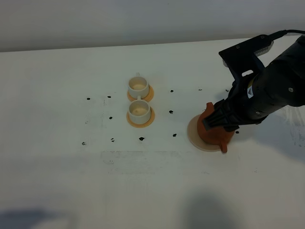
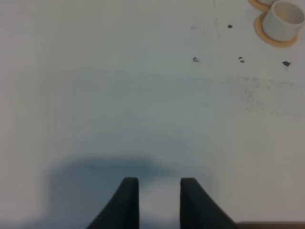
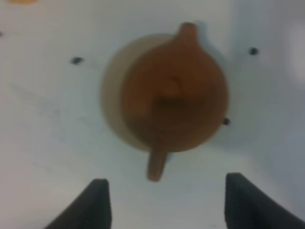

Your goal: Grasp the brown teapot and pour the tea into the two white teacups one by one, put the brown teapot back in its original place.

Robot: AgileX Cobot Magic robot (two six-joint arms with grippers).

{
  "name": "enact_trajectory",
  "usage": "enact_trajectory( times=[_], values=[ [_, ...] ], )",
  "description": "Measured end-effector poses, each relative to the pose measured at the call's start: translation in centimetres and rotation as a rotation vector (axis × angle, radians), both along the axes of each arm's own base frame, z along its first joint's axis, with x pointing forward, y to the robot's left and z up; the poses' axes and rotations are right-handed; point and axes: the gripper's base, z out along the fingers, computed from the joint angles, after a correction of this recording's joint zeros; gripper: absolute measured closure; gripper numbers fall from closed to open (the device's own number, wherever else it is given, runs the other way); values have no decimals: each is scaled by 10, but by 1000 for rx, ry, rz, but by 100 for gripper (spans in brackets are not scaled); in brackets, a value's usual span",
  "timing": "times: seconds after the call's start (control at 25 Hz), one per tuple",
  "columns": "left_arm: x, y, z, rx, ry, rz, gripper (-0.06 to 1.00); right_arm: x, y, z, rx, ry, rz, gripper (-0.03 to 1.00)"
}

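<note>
The brown teapot [image 3: 174, 100] is seen on its pale coaster [image 3: 110, 90], just beyond the right gripper [image 3: 167, 191], spread wide; the arm [image 1: 279, 88] is angled downward.

From above, your right arm [image 1: 267, 95] covers much of the brown teapot [image 1: 211, 135] and hides the right gripper [image 3: 167, 182] beneath it. Just ahead of that gripper the teapot is blurred and its lid knob indistinct. Of the two white teacups [image 2: 284, 20] well ahead of the left gripper [image 2: 159, 183], the picture's edge cuts off the farther one.
</note>
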Motion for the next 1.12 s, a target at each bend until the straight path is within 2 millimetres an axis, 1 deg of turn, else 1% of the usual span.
enact_trajectory(
  times=[0.28,0.52,0.68,0.8,1.12],
  values=[
    [0,0,0,0,0,0,74,8,5,-27,-40,72,-15,46],
    [0,0,0,0,0,0,74,18,-3,-44,-33,143,-83,46],
    [0,0,0,0,0,0,74,21,-1,-55,-35,171,-93,46],
    [0,0,0,0,0,0,74,25,2,-59,-28,184,-100,46],
    [0,0,0,0,0,0,74,28,5,-62,-27,190,-102,46]
  ],
)
